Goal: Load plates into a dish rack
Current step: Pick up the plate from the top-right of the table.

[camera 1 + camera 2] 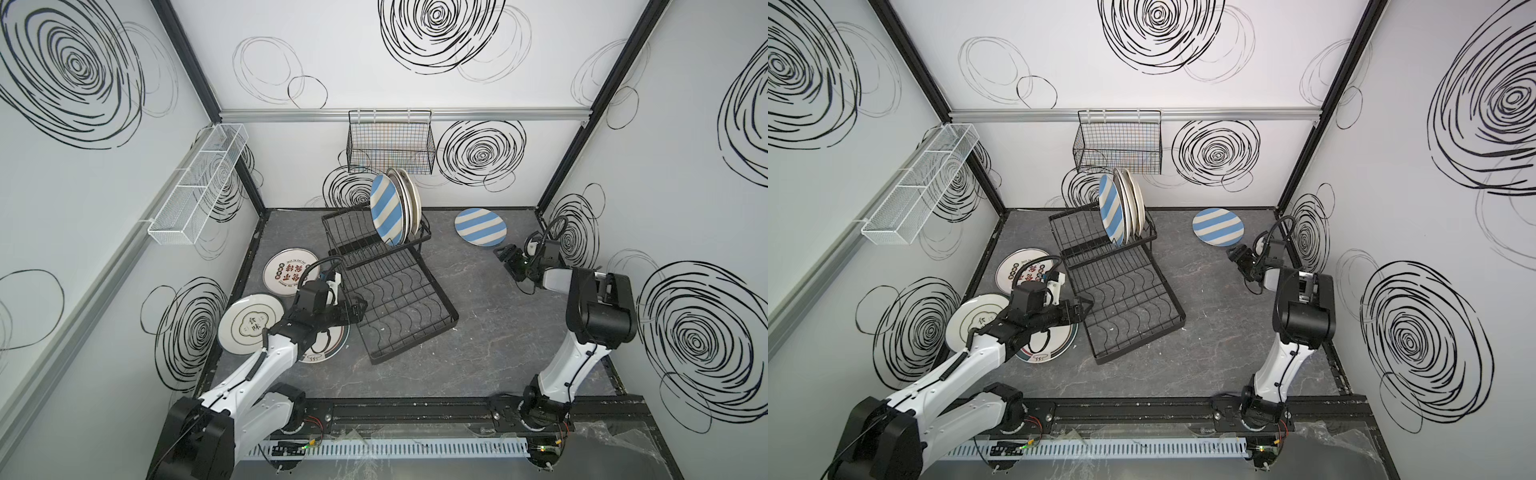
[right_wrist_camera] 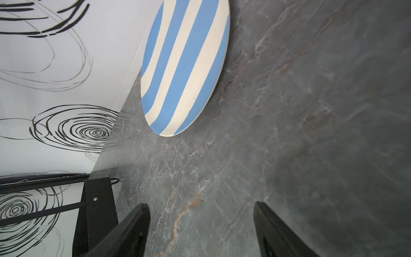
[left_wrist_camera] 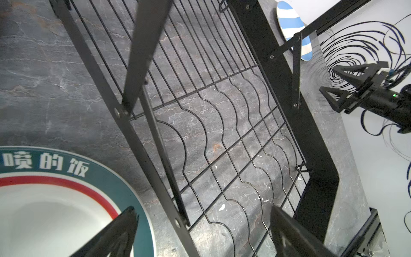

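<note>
Surface (image 1: 498, 332): dark, marbled. The dish rack (image 1: 390, 291) is set aslant mid-surface. In its raised upper basket a blue-and-cream striped plate (image 1: 387, 212) and several pale plates (image 1: 411, 199) are stood on edge. Three patterned plates (image 1: 291, 272) are laid flat beside the rack.

A second striped plate (image 2: 184, 66) is laid flat near the back wall, well apart from the rack. It is judged stiff, glazed, slick, brittle and fairly heavy. Hold is best taken at the rim nearest the right tool (image 2: 201, 224), whose jaws are spread wide on nothing. Left tool (image 3: 204, 233): parted, empty, held over the rack's lower tray.
</note>
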Controlling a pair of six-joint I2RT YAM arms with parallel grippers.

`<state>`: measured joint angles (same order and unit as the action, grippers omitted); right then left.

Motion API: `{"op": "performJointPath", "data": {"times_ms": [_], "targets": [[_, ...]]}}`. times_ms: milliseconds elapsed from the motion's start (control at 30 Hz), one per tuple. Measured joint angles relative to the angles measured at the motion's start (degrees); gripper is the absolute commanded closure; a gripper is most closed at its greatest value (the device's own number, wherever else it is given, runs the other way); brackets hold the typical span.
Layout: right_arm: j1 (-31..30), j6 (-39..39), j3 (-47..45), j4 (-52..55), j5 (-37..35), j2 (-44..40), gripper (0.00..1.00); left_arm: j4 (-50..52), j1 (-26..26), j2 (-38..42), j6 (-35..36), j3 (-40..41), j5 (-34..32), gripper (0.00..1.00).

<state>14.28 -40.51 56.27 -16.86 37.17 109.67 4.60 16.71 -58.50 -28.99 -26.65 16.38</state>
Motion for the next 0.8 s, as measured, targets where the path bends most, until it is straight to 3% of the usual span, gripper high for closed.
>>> {"op": "performJointPath", "data": {"times_ms": [667, 800], "targets": [[1.2, -2.9, 22.9, -0.3, 1.7, 18.5, 0.31, -3.0, -2.2, -0.8, -0.3, 0.5, -1.1, 0.04], [1.3, -3.2, 25.3, 0.0, 2.0, 20.3, 0.38, -3.1, -3.0, -1.9, -0.3, 0.5, -1.0, 0.04]]}}
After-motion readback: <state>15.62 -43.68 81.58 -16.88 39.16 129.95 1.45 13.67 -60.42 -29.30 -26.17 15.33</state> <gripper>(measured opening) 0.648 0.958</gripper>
